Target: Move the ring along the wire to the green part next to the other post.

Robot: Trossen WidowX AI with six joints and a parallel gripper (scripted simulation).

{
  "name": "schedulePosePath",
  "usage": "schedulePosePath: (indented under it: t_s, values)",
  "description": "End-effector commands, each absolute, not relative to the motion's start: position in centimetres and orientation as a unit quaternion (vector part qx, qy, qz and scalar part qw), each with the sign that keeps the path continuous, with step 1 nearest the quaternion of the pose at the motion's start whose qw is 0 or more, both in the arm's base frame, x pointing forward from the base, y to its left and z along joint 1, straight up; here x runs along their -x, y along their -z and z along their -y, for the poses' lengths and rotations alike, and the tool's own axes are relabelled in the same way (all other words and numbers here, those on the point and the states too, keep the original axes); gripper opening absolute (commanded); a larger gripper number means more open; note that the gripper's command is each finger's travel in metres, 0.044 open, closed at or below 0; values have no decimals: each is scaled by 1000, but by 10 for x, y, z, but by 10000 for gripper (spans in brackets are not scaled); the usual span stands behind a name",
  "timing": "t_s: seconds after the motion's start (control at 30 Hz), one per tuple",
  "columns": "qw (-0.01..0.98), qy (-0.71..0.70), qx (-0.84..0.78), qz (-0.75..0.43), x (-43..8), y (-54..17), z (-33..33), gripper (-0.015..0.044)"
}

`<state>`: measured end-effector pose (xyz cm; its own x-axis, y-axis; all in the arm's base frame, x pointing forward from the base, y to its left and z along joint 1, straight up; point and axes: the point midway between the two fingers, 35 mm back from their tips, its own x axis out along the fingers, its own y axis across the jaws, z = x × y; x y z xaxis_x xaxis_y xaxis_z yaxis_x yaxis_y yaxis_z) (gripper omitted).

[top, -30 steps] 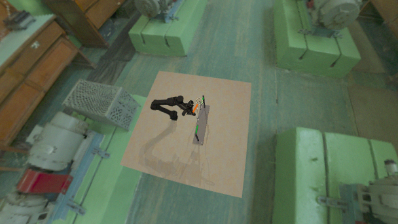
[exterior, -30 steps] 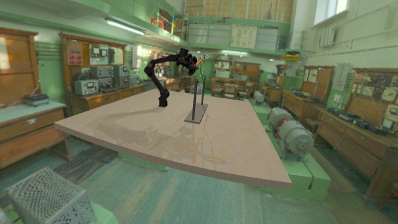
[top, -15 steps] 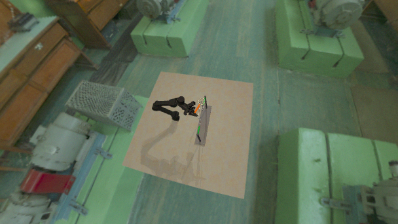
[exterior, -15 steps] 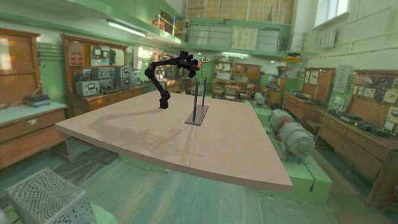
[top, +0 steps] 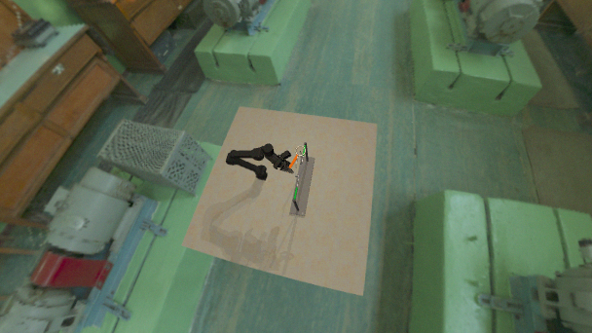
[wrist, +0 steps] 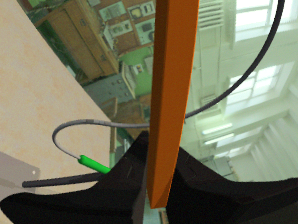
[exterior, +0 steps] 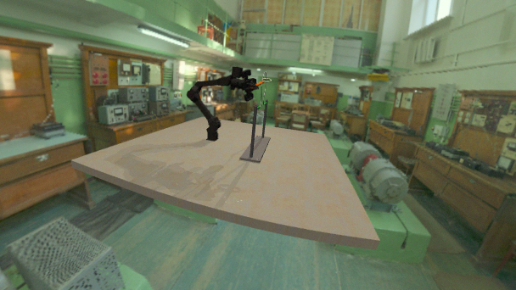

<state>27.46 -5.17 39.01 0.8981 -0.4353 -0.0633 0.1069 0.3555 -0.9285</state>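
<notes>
My gripper [top: 291, 167] [exterior: 255, 86] [wrist: 150, 136] is shut on the orange handle [top: 294, 161] [exterior: 260, 83] [wrist: 172, 95]. The pale ring [top: 296, 149] [exterior: 270, 80] at its far end is high above the base, around the upper wire as far as the top and exterior views show; contact is too small to tell. In the wrist view the grey wire [wrist: 90, 121] curves behind the handle and joins a green part [wrist: 92, 164]; the ring is not visible there. In the top view, one green part [top: 305, 149] is at the far post and another green part [top: 295, 193] at the near post.
The far post [top: 307, 156] [exterior: 264, 125] and near post [top: 296, 205] [exterior: 253, 133] stand on a narrow grey base [top: 304, 184] [exterior: 251, 158]. The base rests on the pale table top [top: 341, 206] [exterior: 297, 188]. The arm [top: 245, 153] [exterior: 205, 108] reaches over from the left.
</notes>
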Motion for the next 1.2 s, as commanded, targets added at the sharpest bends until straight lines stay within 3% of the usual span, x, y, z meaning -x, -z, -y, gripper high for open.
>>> schedulePosePath:
  t_s: [0.0, 1.17]
  values:
    - [792, 175, 566, -147, -272, -391, 54, -150]
    - [647, 208, 726, -102, -272, -410, 56, -150]
